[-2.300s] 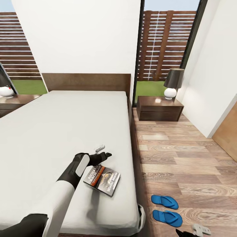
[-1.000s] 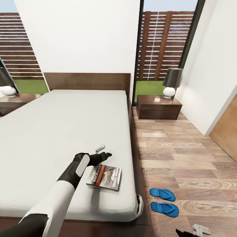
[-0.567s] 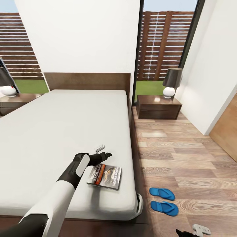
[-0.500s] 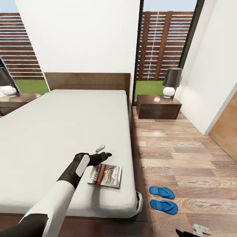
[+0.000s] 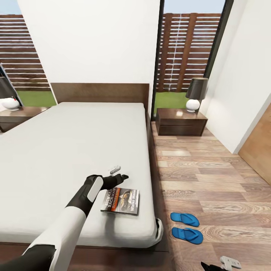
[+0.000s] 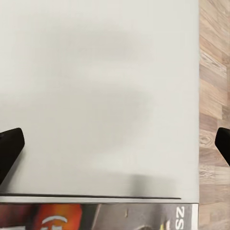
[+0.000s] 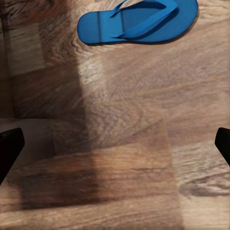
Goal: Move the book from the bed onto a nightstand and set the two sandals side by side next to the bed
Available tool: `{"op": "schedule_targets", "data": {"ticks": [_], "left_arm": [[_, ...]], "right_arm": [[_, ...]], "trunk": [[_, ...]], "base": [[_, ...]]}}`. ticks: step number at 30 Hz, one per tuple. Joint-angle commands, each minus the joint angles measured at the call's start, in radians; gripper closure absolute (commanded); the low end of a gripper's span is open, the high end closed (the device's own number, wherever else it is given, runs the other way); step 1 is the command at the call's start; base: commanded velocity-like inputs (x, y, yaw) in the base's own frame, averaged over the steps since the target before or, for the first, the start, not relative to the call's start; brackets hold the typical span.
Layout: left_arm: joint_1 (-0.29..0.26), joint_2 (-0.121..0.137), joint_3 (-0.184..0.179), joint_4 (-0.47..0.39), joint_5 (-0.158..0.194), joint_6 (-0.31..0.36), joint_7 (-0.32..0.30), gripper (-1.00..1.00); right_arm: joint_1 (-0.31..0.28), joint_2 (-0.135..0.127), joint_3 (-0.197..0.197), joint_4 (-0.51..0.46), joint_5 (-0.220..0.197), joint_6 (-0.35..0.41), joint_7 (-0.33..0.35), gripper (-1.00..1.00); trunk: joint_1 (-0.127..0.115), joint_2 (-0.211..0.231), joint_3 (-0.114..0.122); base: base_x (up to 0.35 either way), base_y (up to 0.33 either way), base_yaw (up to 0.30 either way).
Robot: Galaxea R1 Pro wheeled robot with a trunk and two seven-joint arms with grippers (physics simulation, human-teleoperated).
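From my remote seat I see the bedroom through the head camera: the bed (image 5: 75, 150), its plain grey mattress framed in dark wood, fills the left of the scene, with the wood-plank floor (image 5: 210, 177) to its right. My left arm reaches over the mattress near the bed's right edge, and the left pincer (image 5: 117, 173) hangs spread above the sheet, one light fingertip and one dark one standing apart. The wrist camera on that arm confirms it, with the two dark tips at opposite edges of its picture and bare mattress between them.

The book (image 5: 120, 201) lies flat on the mattress just beside that pincer, on the side nearer me, close to the bed's right edge and near its foot corner; its orange band and white lettering face up. Nothing grips it.

The two sandals (image 5: 186, 227), bright blue, lie side by side on the floor just off the bed's foot corner. The right pincer (image 5: 222, 264) sits low over the planks near them, spread wide, and its wrist camera shows one sandal (image 7: 139, 20) ahead on the wood.

A nightstand (image 5: 181, 122) bearing a lamp (image 5: 195, 94) stands at the bed's head on the right; another nightstand (image 5: 20, 114) stands on the left.
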Motion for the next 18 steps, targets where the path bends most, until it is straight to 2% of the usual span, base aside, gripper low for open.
{"op": "schedule_targets", "data": {"ticks": [1, 9, 18], "left_arm": [[0.0, 0.0, 0.002, -0.001, -0.001, 0.004, -0.003, -1.0], [0.0, 0.0, 0.002, -0.001, -0.001, 0.004, -0.003, -1.0], [-0.001, 0.0, 0.002, -0.001, -0.001, 0.004, -0.003, -1.0]], "right_arm": [[-0.002, 0.0, 0.008, 0.004, -0.009, -0.006, 0.007, -1.0], [-0.002, 0.0, 0.008, 0.005, -0.009, -0.006, 0.007, -1.0], [-0.002, 0.0, 0.008, 0.005, -0.009, -0.006, 0.007, -1.0]], "trunk": [[0.0, 0.0, -0.001], [0.0, 0.0, -0.001], [0.0, 0.0, -0.001]], "base": [[0.0, 0.0, 0.0], [-0.1, 0.0, 0.0], [-0.011, 0.0, 0.0]]}}
